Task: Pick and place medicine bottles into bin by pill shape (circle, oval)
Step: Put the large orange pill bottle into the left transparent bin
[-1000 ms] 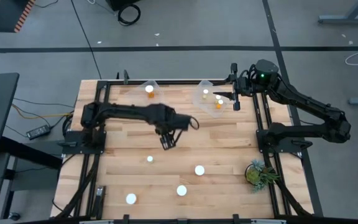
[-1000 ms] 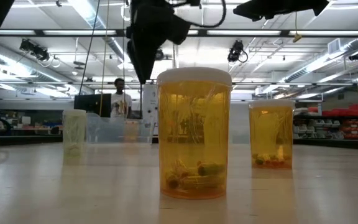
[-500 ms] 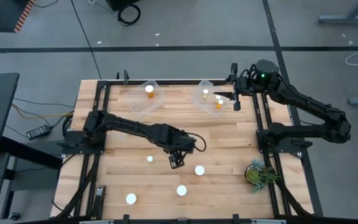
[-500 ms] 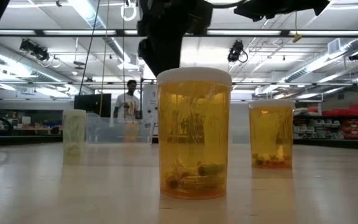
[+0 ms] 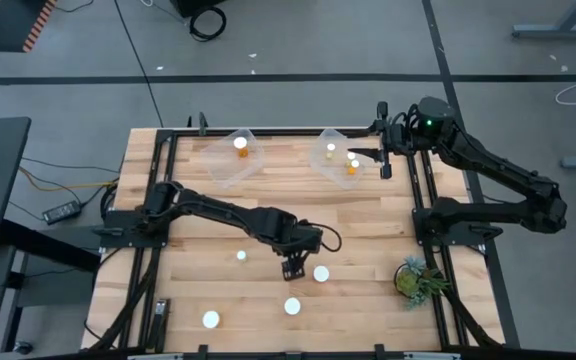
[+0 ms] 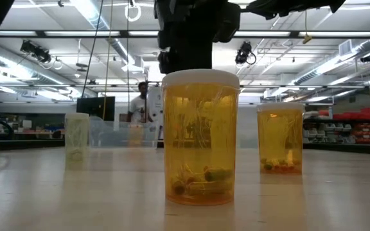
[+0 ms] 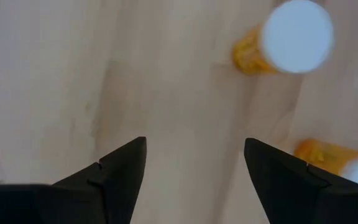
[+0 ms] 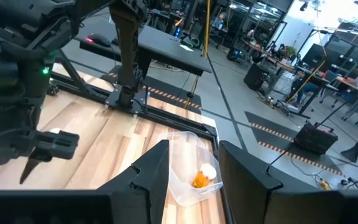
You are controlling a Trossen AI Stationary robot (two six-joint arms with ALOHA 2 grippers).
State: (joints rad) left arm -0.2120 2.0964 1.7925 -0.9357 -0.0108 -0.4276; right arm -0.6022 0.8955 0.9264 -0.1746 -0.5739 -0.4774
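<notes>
1. In the low view the left gripper (image 6: 186, 38) is cut off by the frame's top edge and stands behind the nearest medicine bottle (image 6: 201, 136), so its tips are hidden there; the pills in that bottle are oblong capsules.
2. In the left wrist view a second bottle (image 7: 344, 163) is cut by the frame edge; only part of its cap and amber body shows.
3. The left gripper (image 5: 293, 267) hovers over the wooden bench (image 5: 368, 220) with jaws spread wide and empty; the nearest capped bottle (image 5: 321, 273) lies just beside it at about 3 o'clock, outside the jaws.
4. Other bottles stand at 6 o'clock (image 5: 292, 306), at 8 o'clock (image 5: 211, 319) and at 9 o'clock (image 5: 241, 256).
5. The right gripper (image 5: 384, 158) waits beside the right bin (image 5: 330, 158), which holds bottles, jaws narrowly parted and empty; the left bin (image 5: 234, 157) holds one.
</notes>
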